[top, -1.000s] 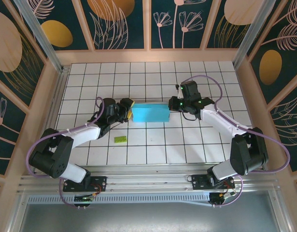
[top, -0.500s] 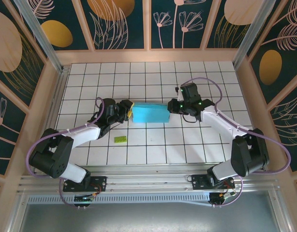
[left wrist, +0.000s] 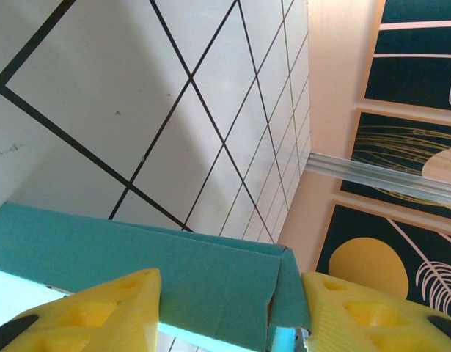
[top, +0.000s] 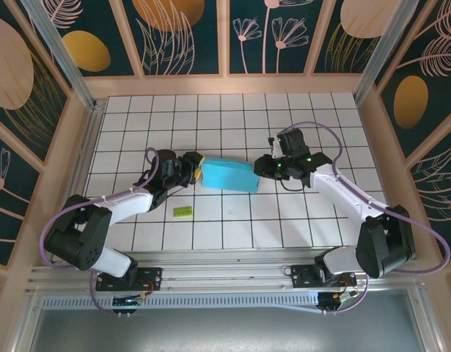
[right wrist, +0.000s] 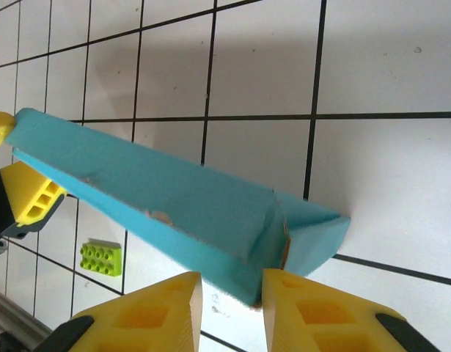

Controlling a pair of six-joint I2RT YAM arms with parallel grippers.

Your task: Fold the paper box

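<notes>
L fingers [left wrist: 100, 312] clamp paper box [top: 229, 176] end, R fingers [right wrist: 320, 308] narrowly apart w/ box's opp corner at tips

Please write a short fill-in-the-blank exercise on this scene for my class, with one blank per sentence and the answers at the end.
1. The paper box is coloured ____.
2. The small toy brick lying near it is ____.
3. The left gripper and the right gripper both have fingers coloured ____.
Missing words: blue, green, yellow.
</notes>
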